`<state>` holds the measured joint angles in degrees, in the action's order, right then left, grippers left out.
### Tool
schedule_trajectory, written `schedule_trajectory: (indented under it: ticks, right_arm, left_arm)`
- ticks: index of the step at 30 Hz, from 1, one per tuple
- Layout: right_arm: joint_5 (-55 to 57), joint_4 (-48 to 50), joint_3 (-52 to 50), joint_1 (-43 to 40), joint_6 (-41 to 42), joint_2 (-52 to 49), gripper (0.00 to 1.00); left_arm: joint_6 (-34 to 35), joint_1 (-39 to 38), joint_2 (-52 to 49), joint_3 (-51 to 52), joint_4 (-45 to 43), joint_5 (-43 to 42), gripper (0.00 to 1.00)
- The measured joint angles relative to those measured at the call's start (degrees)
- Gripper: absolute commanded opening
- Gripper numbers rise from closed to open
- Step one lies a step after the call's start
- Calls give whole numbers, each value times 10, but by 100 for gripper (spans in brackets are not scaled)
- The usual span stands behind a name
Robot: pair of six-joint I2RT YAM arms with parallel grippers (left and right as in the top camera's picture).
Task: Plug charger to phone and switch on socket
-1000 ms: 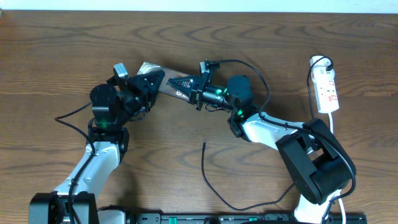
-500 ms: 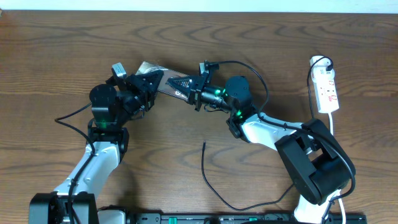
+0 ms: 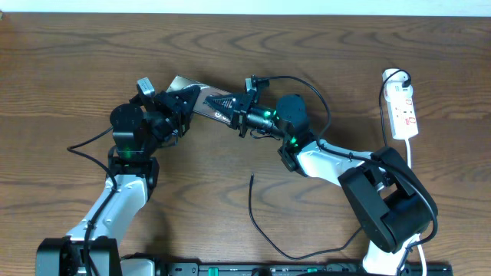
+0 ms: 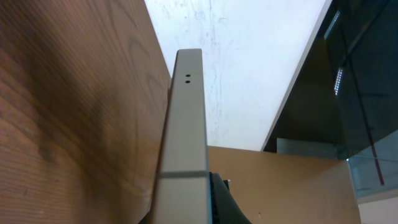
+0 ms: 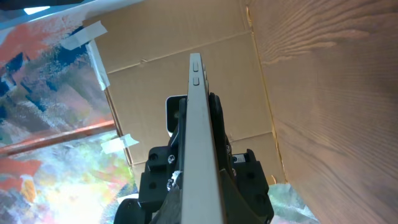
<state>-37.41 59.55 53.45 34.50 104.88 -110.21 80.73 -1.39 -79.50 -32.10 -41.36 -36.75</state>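
Two ends of the phone (image 3: 205, 105) are clamped, one in the left gripper (image 3: 188, 101), one in the right gripper (image 3: 229, 103), near the table's (image 3: 77, 46) far edge. We judge it stiff, light, slick and breakable, best pinched across its flat faces. It looks slim, glossy brownish-grey, with white lettering.

A dark wooden counter (image 3: 69, 69) fills the overhead view up to a pale strip (image 3: 245, 6) at 12 o'clock, while the right wrist view shows a brown cardboard sheet (image 5: 161, 43) at 12 o'clock, with pale tape (image 5: 84, 34) at 10 o'clock beside a colourful painted surface (image 5: 37, 81) at 9 o'clock.
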Motion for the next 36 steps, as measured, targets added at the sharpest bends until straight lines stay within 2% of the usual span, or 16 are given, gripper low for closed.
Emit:
schedule_trajectory:
  ticks: [19,22,24,26,29,36]
  right_arm:
    - [24,-2,0,11,0,0,1]
    - [19,-1,0,12,0,0,1]
    - [23,-2,0,15,0,0,1]
    - [25,-2,0,17,0,0,1]
    - [28,-2,0,18,0,0,1]
    - [28,-2,0,18,1,0,1]
  left_arm:
    - [-2,2,0,0,1,15,9]
    - [-11,1,0,0,1,23,22]
    - [-15,1,0,0,4,28,23]
    - [-15,2,0,0,4,33,22]
    - [-15,2,0,0,4,38,8]
    - [-5,2,0,0,2,40,7]
